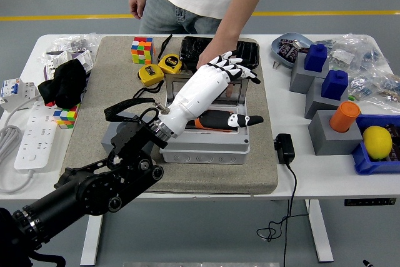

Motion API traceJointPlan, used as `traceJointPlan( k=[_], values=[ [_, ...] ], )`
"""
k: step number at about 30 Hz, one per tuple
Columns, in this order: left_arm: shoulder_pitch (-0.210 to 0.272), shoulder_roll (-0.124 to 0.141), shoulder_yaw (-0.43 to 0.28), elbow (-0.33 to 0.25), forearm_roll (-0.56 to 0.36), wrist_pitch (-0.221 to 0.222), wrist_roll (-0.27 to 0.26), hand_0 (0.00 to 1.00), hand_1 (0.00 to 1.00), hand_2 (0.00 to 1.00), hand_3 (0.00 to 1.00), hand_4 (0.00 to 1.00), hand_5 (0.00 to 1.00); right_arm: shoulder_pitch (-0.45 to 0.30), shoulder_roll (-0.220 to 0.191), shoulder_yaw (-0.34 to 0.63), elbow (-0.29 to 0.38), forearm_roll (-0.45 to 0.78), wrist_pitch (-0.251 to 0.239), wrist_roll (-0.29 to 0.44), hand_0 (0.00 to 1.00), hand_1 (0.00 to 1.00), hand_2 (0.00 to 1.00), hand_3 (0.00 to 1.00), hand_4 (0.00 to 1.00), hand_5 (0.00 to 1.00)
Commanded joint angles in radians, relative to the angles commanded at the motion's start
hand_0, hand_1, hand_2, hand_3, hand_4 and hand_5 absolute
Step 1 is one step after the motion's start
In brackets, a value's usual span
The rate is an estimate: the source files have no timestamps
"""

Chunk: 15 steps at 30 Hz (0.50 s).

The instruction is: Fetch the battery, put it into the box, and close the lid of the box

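Fingers of the robot's white left hand (209,85) are spread apart and hold nothing, their black tips fanned out above the far side of the grey plastic box (206,145), while its thumb (240,120) sticks out to the right over the box opening. The orange cylindrical battery (201,123) lies inside the box, only a sliver showing beneath the palm. A person's hand (211,59) rests at the box's raised lid (234,89), just behind the robot's fingertips. The box sits on a grey felt mat (100,107) on the white table (294,173). Behind it are a black tray (190,51), two yellow tape measures (159,68) and a colourful puzzle cube (142,49). The right arm is out of view.
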<state>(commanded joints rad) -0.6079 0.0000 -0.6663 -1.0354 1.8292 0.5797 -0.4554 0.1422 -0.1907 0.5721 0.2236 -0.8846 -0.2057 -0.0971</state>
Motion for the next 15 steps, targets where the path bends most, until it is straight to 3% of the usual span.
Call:
traceJointPlan(
  k=[9, 13, 14, 15],
  values=[
    [0.017, 0.0, -0.078, -0.159, 0.009, -0.018, 0.049, 0.761, 0.71, 0.614, 0.59, 0.998, 0.942, 0.0, 0.002, 0.005, 0.0, -0.002, 0.001, -0.001, 0.746, 0.687, 0.703, 0.734, 0.998, 0.987],
    [0.008, 0.0, -0.124, -0.168, 0.027, -0.037, 0.073, 0.761, 0.71, 0.614, 0.59, 0.998, 0.942, 0.002, 0.003, 0.005, 0.0, -0.002, 0.001, -0.002, 0.746, 0.687, 0.703, 0.734, 0.998, 0.987],
    [0.003, 0.0, -0.135, -0.16, 0.039, -0.046, 0.083, 0.816, 0.774, 0.671, 0.647, 0.998, 0.946, 0.002, 0.003, 0.005, 0.0, -0.001, 0.001, -0.002, 0.746, 0.687, 0.704, 0.734, 0.998, 0.983],
    [-0.001, 0.0, -0.144, -0.153, 0.048, -0.054, 0.093, 0.816, 0.774, 0.671, 0.647, 0.998, 0.946, 0.001, 0.004, 0.005, 0.0, -0.002, 0.001, -0.002, 0.746, 0.687, 0.704, 0.734, 0.998, 0.983]
  ],
)
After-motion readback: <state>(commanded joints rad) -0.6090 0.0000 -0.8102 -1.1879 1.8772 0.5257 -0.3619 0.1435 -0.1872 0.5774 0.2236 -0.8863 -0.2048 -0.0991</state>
